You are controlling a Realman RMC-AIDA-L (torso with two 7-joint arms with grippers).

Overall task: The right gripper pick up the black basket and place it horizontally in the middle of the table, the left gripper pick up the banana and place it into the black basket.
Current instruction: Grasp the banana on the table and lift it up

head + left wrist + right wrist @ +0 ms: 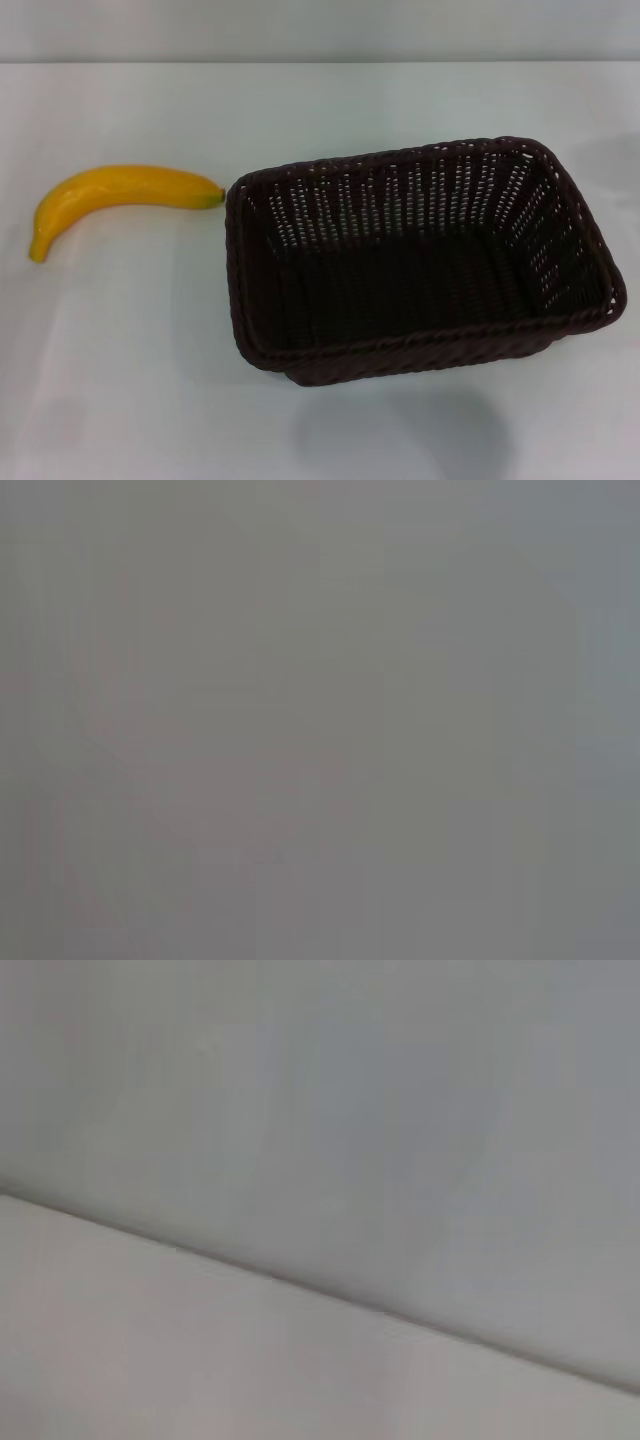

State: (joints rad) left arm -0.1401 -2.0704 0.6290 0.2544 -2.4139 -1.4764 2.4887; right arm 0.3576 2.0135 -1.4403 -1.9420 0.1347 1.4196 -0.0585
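Sitting closest to the table's near edge, the black basket is already lying lengthwise roughly mid-table and empty, while the banana is still waiting outside just beside its left end, and neither gripper is showing, so can't tell their fingers.

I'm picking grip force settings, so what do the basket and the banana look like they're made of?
The black basket looks like woven wicker or plastic rattan: dark strands, openwork sides, braided rim, matte. The banana has smooth, evenly yellow, slightly glossy skin, unblemished; real fruit or a plastic replica, it cannot be told. Neither end effector is in view.
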